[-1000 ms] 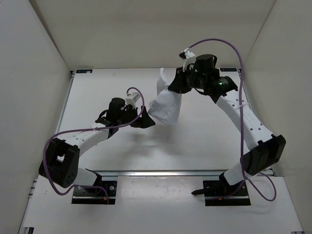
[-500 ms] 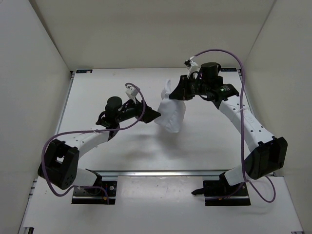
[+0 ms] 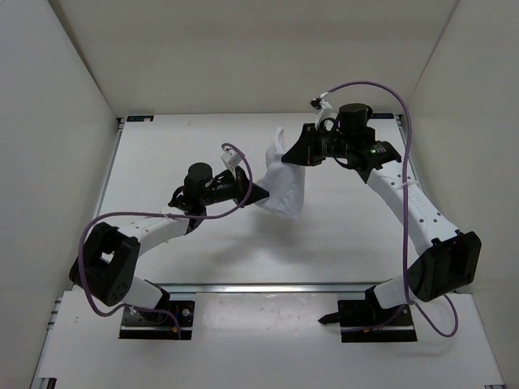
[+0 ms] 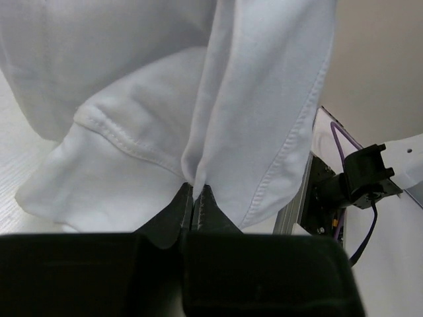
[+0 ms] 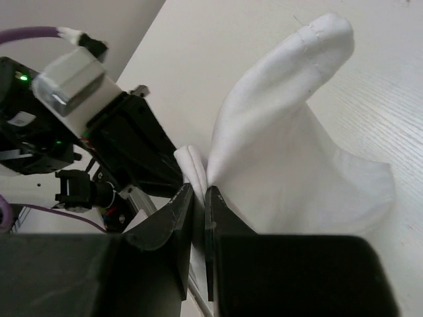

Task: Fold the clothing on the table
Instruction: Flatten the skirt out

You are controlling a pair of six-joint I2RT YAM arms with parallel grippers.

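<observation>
Clothing (image 3: 284, 188) is bunched up over the middle of the surface (image 3: 162, 154). The left hand (image 3: 251, 194) is clamped on a low fold and the right hand (image 3: 303, 156) on an upper edge. Judged light, limp and prone to sagging; the hemmed corners look like the surest hold.

The left arm (image 3: 150, 229) rises from its base at the near left, bends at the elbow and stretches right and slightly far toward the middle. There the left end effector (image 3: 253, 194) points right, its jaws pressed together on a fold of the clothing (image 3: 285, 188). The right arm (image 3: 409, 203) climbs from the near right and reaches far and left with its wrist held high; the right end effector (image 3: 302, 156) points left, jaws nearly closed, pinching the clothing's upper part, far-right of the left one.
</observation>
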